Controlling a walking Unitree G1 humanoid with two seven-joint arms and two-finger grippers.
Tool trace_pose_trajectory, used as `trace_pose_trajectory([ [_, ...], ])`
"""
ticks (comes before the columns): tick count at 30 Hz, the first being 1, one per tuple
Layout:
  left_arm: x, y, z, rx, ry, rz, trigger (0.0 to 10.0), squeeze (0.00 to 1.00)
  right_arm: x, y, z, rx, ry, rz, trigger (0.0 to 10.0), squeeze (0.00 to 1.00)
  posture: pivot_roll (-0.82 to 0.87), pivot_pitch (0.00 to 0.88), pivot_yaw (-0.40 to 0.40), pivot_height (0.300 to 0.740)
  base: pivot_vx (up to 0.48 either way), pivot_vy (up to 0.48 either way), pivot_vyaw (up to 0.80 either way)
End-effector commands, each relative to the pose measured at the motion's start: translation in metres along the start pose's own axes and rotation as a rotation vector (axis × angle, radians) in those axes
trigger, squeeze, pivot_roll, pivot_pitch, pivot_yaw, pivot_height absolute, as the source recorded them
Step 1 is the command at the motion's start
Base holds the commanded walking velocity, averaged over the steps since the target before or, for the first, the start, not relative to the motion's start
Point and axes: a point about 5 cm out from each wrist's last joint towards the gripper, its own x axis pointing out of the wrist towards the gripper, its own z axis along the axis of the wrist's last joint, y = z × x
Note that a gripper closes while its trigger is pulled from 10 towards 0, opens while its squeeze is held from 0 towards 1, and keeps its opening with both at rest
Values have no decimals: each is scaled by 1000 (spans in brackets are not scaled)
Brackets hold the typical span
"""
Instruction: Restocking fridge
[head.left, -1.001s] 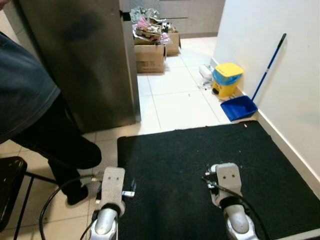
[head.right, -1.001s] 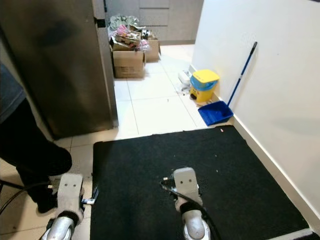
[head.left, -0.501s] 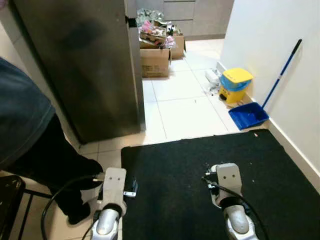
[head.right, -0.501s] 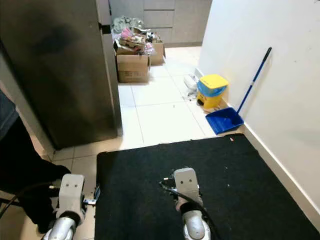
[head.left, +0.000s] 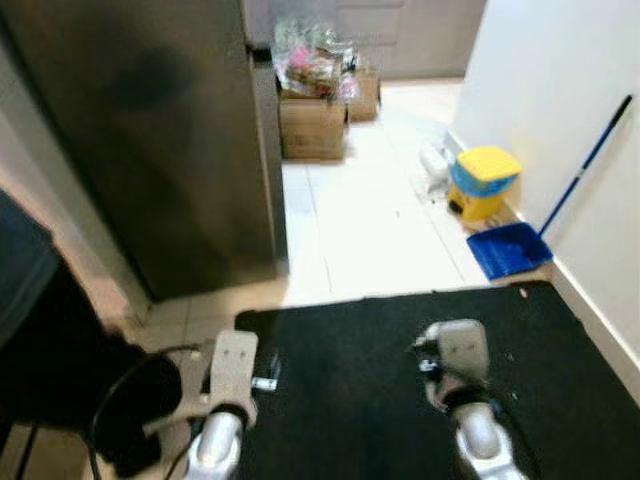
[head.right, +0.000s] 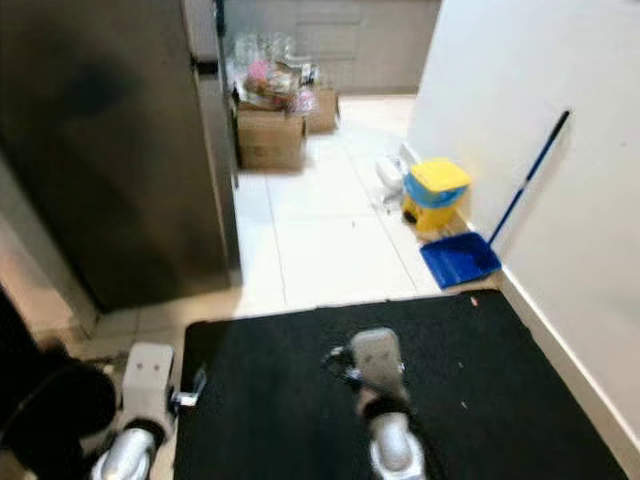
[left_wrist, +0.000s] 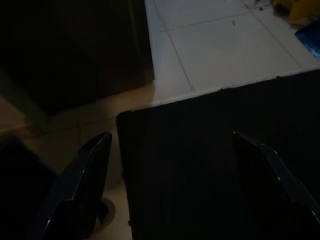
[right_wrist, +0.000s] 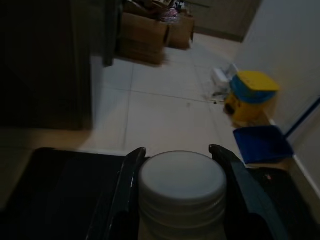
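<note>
The tall dark steel fridge stands ahead on my left, its side facing me. My right gripper is shut on a round jar with a white lid, one black finger on each side of it. Wide open with nothing between its fingers, my left gripper hangs over the mat's edge. In the eye views both silver arms reach forward low, the left arm at the mat's left edge and the right arm over the mat.
A black mat lies under my arms. A person's dark leg is at the near left. Cardboard boxes stand beyond the fridge. A yellow bin and blue dustpan sit by the white right wall.
The camera has moved forward and the picture is now blurred. The person has shifted further left, towards the picture's edge. Both arms keep the same pose.
</note>
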Motion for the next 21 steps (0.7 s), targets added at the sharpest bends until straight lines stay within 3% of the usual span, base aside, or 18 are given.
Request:
trace_pose_trajectory([
  [1, -2, -2, -6, 15, 28, -12, 10000, 0, -1, -11, -1, -15, -4, -29, 10000, 0, -84, 136, 10, 740, 431, 0, 0],
  [21, 0, 0, -7, 12, 36, -2, 10000, 0, -1, -10, -1, -18, -6, -27, 10000, 0, -88, 131, 11, 740, 470, 0, 0],
])
